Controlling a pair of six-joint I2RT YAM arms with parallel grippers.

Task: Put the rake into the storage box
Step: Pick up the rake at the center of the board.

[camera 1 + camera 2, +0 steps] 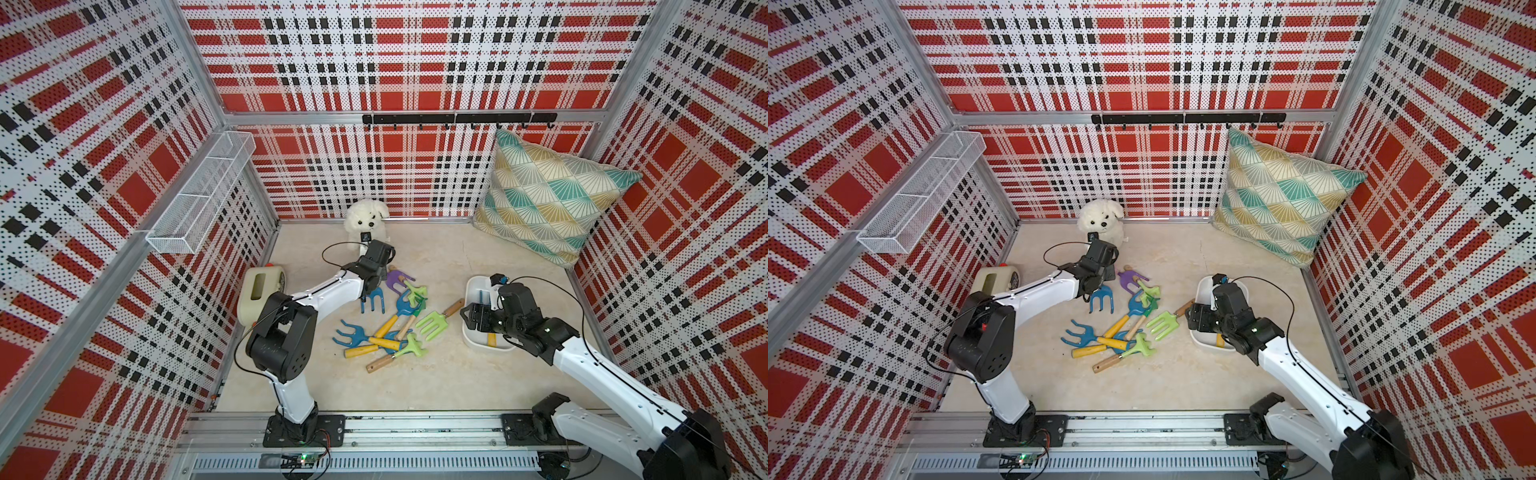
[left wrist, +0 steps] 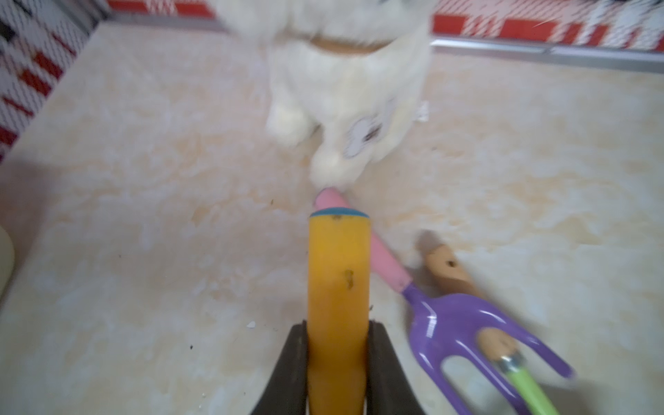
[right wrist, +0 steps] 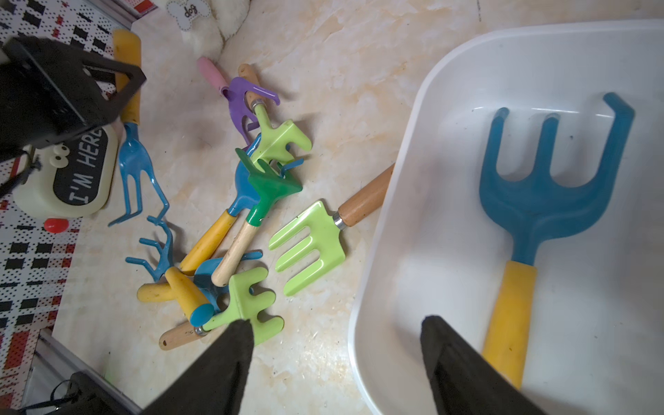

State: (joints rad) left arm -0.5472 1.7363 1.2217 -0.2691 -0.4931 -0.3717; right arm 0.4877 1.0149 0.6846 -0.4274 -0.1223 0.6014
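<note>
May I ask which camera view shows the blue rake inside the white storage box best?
The right wrist view: the blue rake lies nearly whole in the storage box, prongs and yellow handle clear. In both top views the right arm hides most of it; the left wrist view misses it.

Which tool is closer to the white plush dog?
Left. The left tool grips a yellow-handled rake close by the plush dog; the right tool is open over the storage box rim.
</note>
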